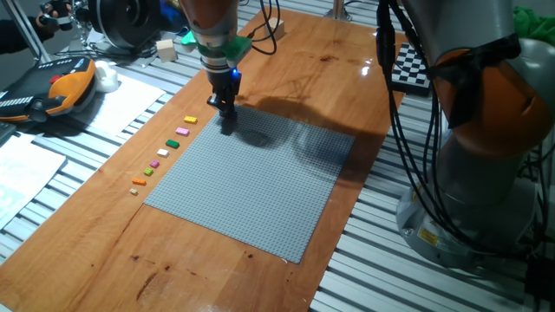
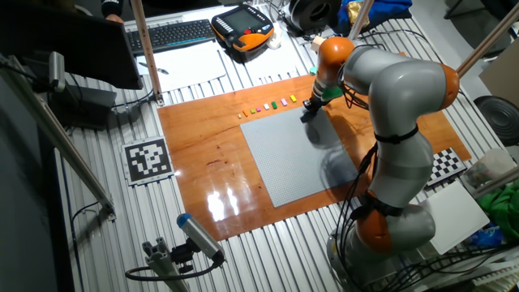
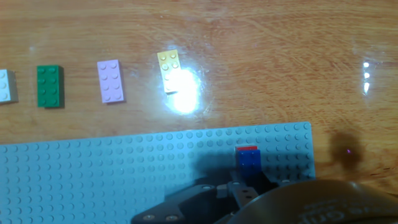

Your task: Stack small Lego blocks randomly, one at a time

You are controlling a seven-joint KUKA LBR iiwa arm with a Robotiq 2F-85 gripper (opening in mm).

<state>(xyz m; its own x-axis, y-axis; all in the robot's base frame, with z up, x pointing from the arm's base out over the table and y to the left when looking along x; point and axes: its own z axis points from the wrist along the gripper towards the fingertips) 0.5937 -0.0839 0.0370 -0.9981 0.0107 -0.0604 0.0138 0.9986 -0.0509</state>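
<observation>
A: Start big. The arm (image 2: 389,105) rises from its base at the desk (image 1: 286,52) edge and bends over the wood, wrist pointing straight down at the baseplate (image 1: 260,182) corner.

B: Right, and the gripper (image 1: 227,121) stands upright with its tips at the plate, close to that corner. From either fixed view I cannot tell whether the fingers are apart or together; they read as one dark stub.

A: The hand view helps little there. It only catches dark finger parts at the bottom edge, but the gripper is closed on a block.

B: What it does show is a blue block (image 3: 249,160) with a red block (image 3: 247,149) just beyond it, the blue one held between the gripper's fingers. The fixed views hide both behind the fingers.

A: Past the plate edge, on bare wood ahead and to the side of the gripper, lie a yellow block (image 3: 168,70), a pink block (image 3: 110,81), a green block (image 3: 50,86) and a white block (image 3: 6,86), apart from one another.

B: One fixed view extends that row beyond what the hand camera frames, ending in a small tan block (image 1: 139,182).
</observation>
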